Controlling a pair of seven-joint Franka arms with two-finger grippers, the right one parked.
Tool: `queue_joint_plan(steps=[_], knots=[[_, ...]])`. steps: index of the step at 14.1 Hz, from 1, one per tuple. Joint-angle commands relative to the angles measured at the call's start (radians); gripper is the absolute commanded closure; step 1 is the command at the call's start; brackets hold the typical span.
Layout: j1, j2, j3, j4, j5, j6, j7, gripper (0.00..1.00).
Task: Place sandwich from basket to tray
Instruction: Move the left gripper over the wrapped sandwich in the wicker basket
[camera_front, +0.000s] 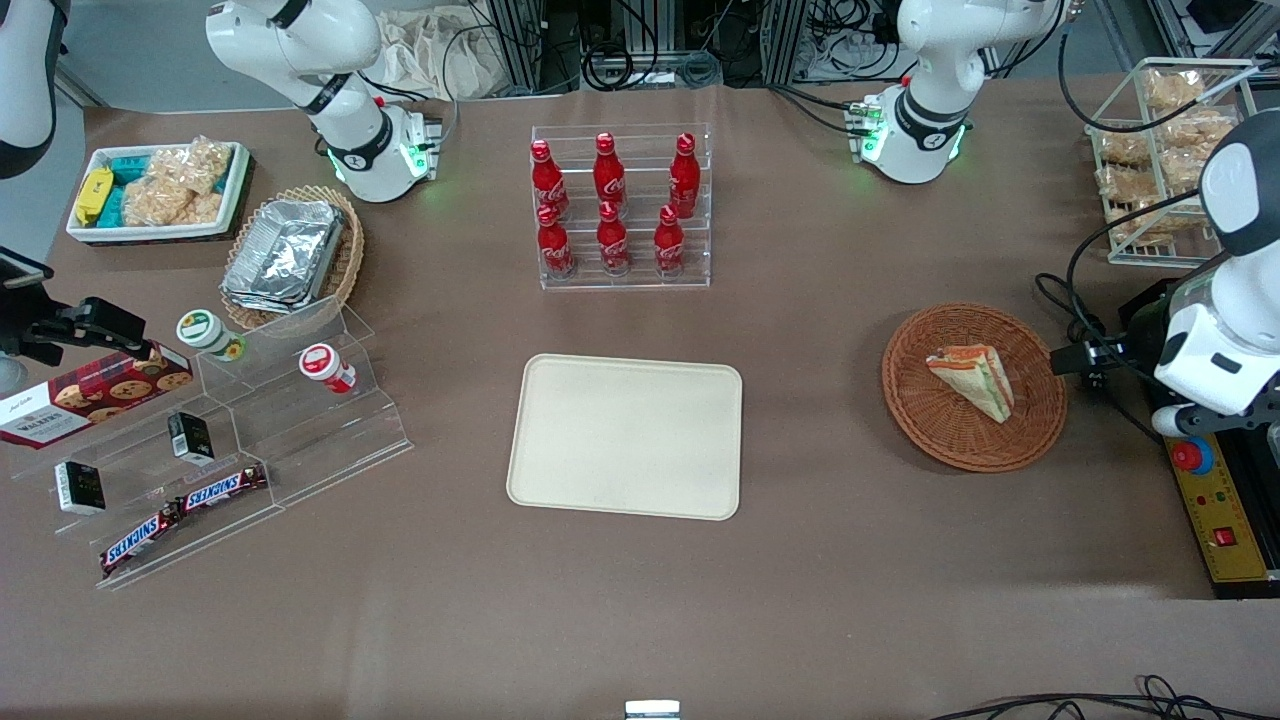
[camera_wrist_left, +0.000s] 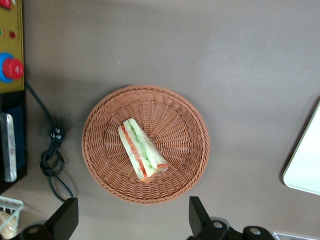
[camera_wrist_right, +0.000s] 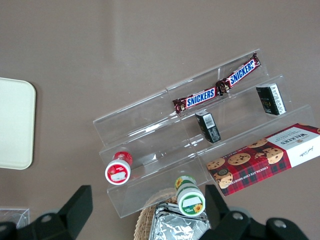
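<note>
My gripper (camera_wrist_left: 131, 220) hangs spread wide, holding nothing, high above the basket's (camera_wrist_left: 107, 112) rim; the sandwich (camera_wrist_left: 141, 150) lies below, its length crossing the finger gap.

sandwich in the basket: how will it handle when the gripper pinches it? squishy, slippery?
The sandwich is probably soft: pale bread with thin filling layers, so a hard pinch may crush it. Its clear wrap looks glossy, possibly slippery. It lies flat in the basket, unlikely to roll. The gripper hovers open above the basket.
</note>
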Motion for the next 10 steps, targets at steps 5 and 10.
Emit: queue_joint_plan(steps=[5, 10], knots=[[0.001, 0.001, -0.002, -0.188, -0.008, 0.176, -0.399, 0.03], [0.000, -0.024, -0.002, -0.415, -0.014, 0.427, -0.591, 0.08]])
